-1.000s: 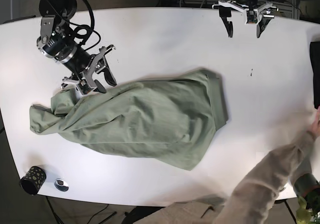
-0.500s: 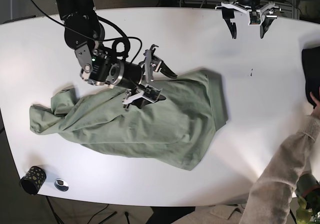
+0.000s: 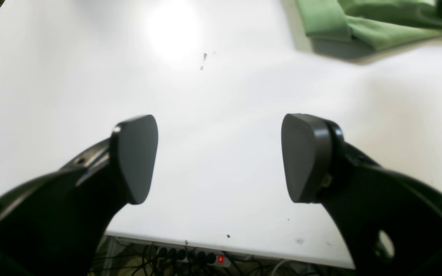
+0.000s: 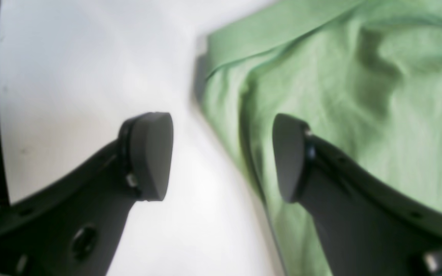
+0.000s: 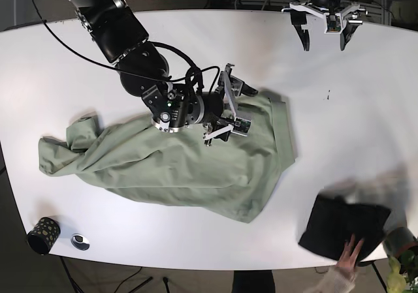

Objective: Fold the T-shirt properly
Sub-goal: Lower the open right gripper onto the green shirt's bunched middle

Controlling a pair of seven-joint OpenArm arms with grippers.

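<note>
The green T-shirt (image 5: pixel 189 159) lies crumpled on the white table (image 5: pixel 196 38), with its folded hem to the right. My right gripper (image 5: pixel 247 110) is open low over the shirt's upper right edge. In the right wrist view its jaws (image 4: pixel 219 157) straddle the shirt's edge (image 4: pixel 340 96), one finger over bare table and one over cloth. My left gripper (image 5: pixel 324 45) is open and empty at the table's far right. In the left wrist view (image 3: pixel 221 157) it hangs over bare table, with a corner of the shirt (image 3: pixel 359 23) far off.
A folded black garment (image 5: pixel 346 222) lies at the front right with a person's hand (image 5: pixel 349 252) on it. A dark patterned cup (image 5: pixel 40 234) and a small round object (image 5: pixel 80 241) sit at the front left. A power strip (image 3: pixel 221 258) shows below the table edge.
My right arm has swept from the shirt's left end to its upper right edge. The person's arm has pulled back and a black garment now lies at the front right. The left arm is still.
</note>
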